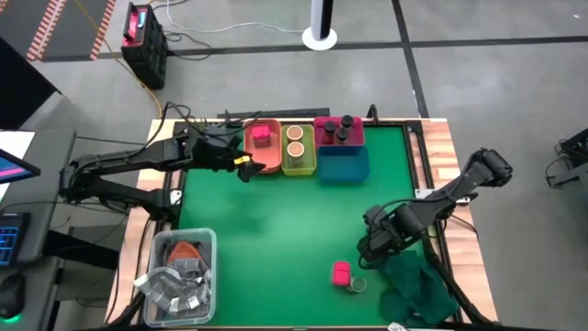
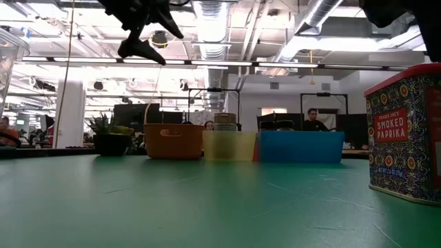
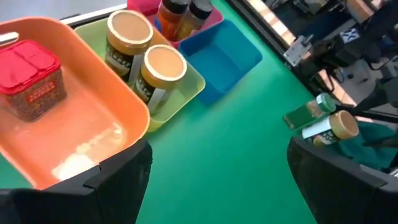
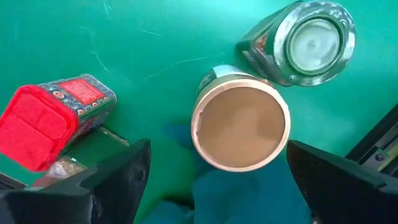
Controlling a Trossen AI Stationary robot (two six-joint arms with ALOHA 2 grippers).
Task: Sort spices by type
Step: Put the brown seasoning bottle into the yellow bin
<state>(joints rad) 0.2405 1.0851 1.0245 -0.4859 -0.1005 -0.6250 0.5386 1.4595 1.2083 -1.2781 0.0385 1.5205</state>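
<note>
My left gripper (image 1: 242,166) hangs open above the near edge of the orange bin (image 1: 272,164), which holds one pink box (image 3: 28,78). The yellow-green bin (image 3: 193,84) holds two tan-topped jars (image 3: 163,65), and the pink bin (image 1: 326,122) holds three dark-capped jars (image 1: 338,131). My right gripper (image 4: 217,186) is open above an upright tan-topped jar (image 4: 240,126). Its fingers stand apart on either side of the jar without touching it. A green jar (image 4: 305,40) lies beside that jar, and a pink box (image 4: 53,118) lies on the table nearby.
The blue bin (image 1: 344,166) stands empty at the right end of the bin row. A dark green cloth (image 1: 418,287) lies bunched at the near right corner. A clear tub of packets (image 1: 179,276) sits at the near left corner. Green table stretches between the bins and the loose spices.
</note>
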